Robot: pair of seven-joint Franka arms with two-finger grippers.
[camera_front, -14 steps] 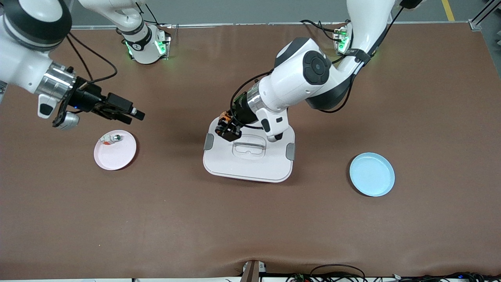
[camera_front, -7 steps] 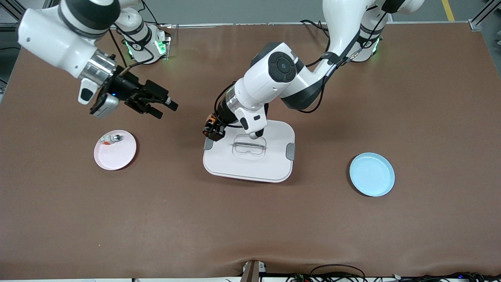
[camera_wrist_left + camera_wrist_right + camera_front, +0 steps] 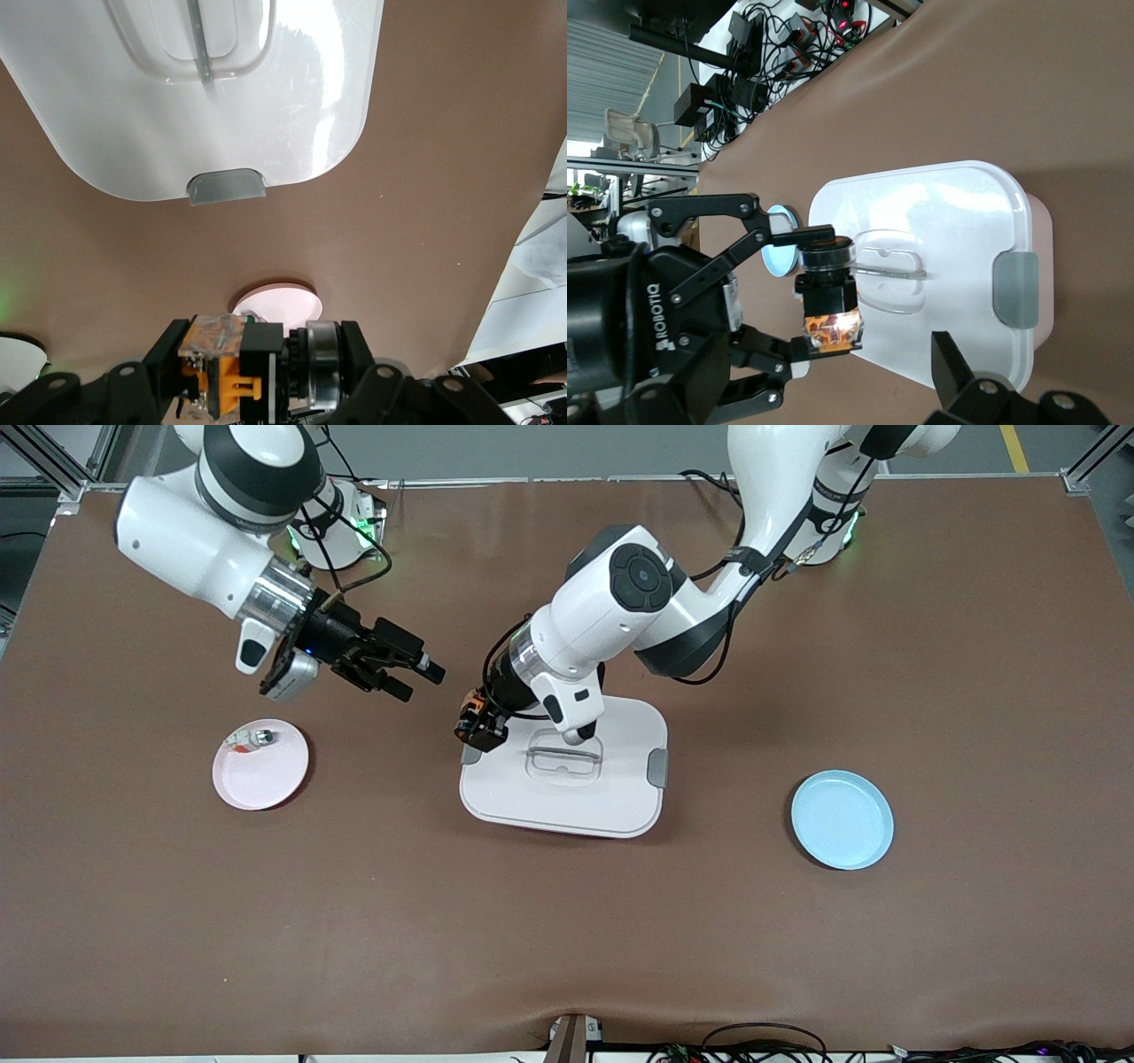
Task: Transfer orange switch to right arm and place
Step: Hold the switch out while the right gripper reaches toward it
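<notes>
My left gripper (image 3: 479, 729) is shut on the orange switch (image 3: 472, 720), a small black part with orange marks, and holds it in the air over the edge of the white lidded box (image 3: 611, 797) at the right arm's end. The switch fills the jaws in the left wrist view (image 3: 232, 376). My right gripper (image 3: 418, 681) is open and empty, in the air over bare table beside the switch, a short gap away, pointing at it. The right wrist view shows the switch (image 3: 831, 310) clamped in the left gripper's fingers (image 3: 799, 354), with one of my right gripper's own fingers (image 3: 957, 367) beside it.
A pink plate (image 3: 266, 779) holding a small silver-and-white part (image 3: 251, 738) lies toward the right arm's end of the table. A light blue plate (image 3: 842, 820) lies toward the left arm's end. The table is covered with brown mat.
The right arm swung in from its end of the table, bringing its open gripper close to the switch. The left gripper moved the switch from over the box lid to its edge.
</notes>
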